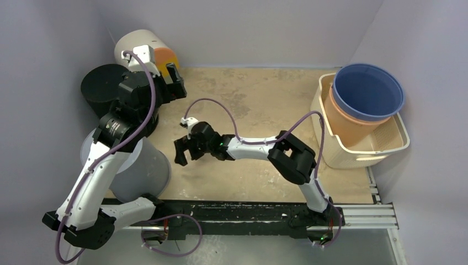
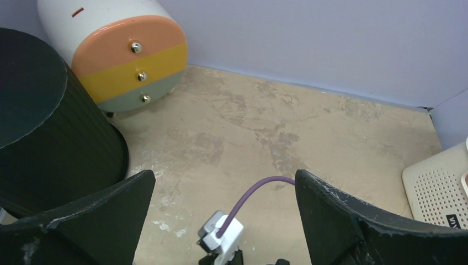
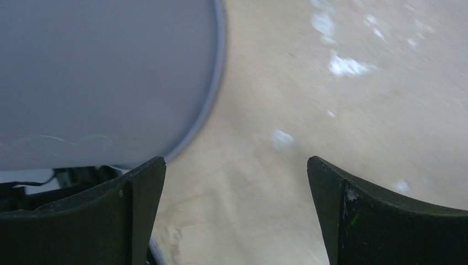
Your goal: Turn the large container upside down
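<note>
Here, the grey container (image 1: 144,174) sits at the near left, partly under your left arm (image 1: 94,176); which end is up is hard to tell. Your right gripper (image 3: 236,165) hangs just beside its edge, jaws spread wide and empty. The smooth wall looks too broad to pinch, so any hold off the rim would likely slip, and tipping it could knock the left arm. Farther back, your left gripper (image 2: 225,185) is also wide open and empty, above the right arm's purple cable (image 2: 248,199), which could snag. No writing is readable: a dark print on the white basket (image 2: 436,187) is cut off.
</note>
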Available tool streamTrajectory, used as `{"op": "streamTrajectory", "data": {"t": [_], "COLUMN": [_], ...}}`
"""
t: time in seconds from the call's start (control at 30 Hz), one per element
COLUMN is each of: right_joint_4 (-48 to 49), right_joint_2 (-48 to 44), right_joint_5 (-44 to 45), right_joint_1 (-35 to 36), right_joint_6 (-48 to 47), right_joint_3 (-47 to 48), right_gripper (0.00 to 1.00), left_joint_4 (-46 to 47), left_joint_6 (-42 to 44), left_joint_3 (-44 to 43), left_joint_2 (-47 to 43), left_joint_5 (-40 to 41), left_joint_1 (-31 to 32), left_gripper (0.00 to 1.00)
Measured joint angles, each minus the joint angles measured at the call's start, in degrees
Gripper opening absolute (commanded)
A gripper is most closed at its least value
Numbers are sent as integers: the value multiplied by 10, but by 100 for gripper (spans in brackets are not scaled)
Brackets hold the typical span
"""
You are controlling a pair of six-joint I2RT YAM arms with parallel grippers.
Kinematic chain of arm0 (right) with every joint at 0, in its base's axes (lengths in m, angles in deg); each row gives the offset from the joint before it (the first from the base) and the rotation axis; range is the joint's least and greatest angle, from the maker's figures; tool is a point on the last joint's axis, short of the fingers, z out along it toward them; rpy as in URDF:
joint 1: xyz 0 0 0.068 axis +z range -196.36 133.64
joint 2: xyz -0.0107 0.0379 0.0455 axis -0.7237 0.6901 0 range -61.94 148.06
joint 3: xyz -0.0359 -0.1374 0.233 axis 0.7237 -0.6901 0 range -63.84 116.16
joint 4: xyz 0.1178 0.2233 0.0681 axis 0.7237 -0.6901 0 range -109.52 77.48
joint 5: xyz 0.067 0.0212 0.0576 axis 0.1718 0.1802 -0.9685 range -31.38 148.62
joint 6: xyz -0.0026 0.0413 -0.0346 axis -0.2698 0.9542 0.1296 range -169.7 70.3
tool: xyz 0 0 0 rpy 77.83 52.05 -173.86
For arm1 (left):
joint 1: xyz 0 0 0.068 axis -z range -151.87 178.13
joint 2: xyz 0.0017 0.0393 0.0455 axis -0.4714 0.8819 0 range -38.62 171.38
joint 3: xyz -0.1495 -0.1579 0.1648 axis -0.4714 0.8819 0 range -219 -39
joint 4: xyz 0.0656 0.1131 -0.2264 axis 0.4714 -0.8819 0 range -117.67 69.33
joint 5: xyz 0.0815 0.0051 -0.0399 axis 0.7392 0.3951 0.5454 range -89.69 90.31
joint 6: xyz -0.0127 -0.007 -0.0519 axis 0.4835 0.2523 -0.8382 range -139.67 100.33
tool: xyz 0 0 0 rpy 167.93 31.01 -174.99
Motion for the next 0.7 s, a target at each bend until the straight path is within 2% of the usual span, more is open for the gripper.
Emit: {"op": "streamTrajectory", "data": {"t": [0.57,0.7], "right_joint_4": [55,74], "right_joint_2": [177,196], "right_joint_5": [-146,-161], "right_joint_1": [26,26], "right_joint_6": [19,28], "right_joint_3": [246,276], "right_gripper": [100,100], "left_joint_4": [0,5], "left_joint_6": [13,13], "left_joint_3": [1,10], "left_joint_2": [-4,-11], "left_joint_5": [5,7], "left_joint_1": [0,0], "left_gripper": [95,94]}}
